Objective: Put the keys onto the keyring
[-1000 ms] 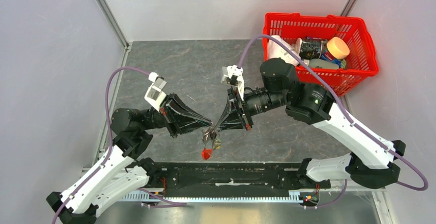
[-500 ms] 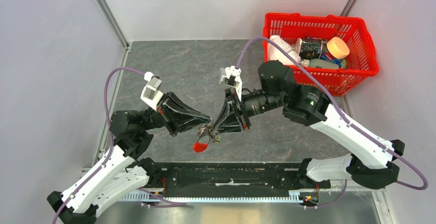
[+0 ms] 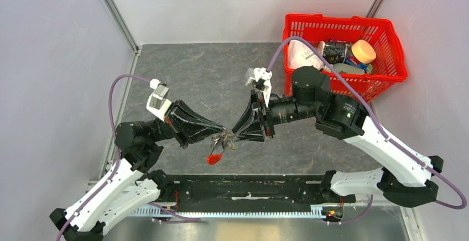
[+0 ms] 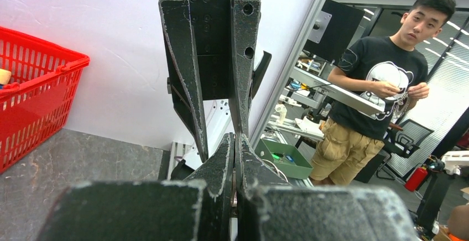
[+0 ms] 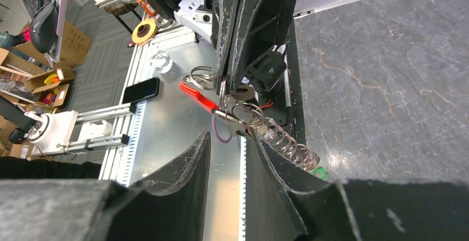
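In the top view my left gripper and right gripper meet tip to tip above the table's front middle. The keyring hangs between them, its red strap section dangling below. In the left wrist view my left gripper is shut on a thin metal ring. In the right wrist view my right gripper is open just in front of the keyring's rings, a silver key, a metal coil and the red strap. A green bit peeks out behind my finger.
A red basket with a bottle, jars and a white bag stands at the back right; it also shows in the left wrist view. A black rail runs along the table's front edge below the grippers.
The right arm has shifted to the right while its tips stay at the keyring. The left arm has barely moved. The red strap section has swung left and up.
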You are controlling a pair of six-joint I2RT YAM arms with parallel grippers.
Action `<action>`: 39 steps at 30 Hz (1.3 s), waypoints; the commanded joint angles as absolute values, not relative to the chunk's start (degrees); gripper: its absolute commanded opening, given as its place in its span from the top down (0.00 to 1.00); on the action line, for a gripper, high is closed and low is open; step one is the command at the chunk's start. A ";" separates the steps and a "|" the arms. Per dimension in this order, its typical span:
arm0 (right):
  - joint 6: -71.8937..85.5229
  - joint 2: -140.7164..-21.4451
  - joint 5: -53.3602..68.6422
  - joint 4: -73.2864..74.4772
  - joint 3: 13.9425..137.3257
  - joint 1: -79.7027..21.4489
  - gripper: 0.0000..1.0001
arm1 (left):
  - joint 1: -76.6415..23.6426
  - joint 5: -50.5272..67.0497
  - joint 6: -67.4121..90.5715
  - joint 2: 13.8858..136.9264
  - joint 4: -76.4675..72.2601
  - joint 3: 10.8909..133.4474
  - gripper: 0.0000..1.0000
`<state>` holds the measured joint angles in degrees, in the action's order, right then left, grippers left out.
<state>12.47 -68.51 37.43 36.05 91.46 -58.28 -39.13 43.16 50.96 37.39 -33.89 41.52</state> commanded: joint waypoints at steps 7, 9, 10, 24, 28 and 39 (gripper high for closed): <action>14.91 -68.83 35.92 28.98 93.17 -58.44 0.60 | -39.32 40.71 52.55 37.11 -37.62 41.40 0.98; 15.29 -68.95 36.30 28.36 93.07 -58.45 0.59 | -39.32 40.37 52.47 37.09 -37.62 41.31 0.98; 15.51 -69.00 36.46 28.26 93.05 -58.45 0.59 | -39.38 40.14 52.47 37.24 -37.53 41.31 0.98; 16.22 -69.88 37.18 26.86 92.50 -58.45 0.60 | -39.29 39.01 52.10 37.95 -37.11 41.92 0.98; 16.42 -69.98 37.29 26.24 92.37 -58.45 0.62 | -39.37 38.94 52.12 37.91 -37.09 41.84 0.98; 16.85 -70.67 38.76 26.38 92.46 -58.43 0.84 | -39.31 38.19 51.89 37.39 -37.00 41.48 0.98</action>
<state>16.51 -70.41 37.58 28.71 91.44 -58.28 -39.13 40.34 50.98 37.82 -34.41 41.06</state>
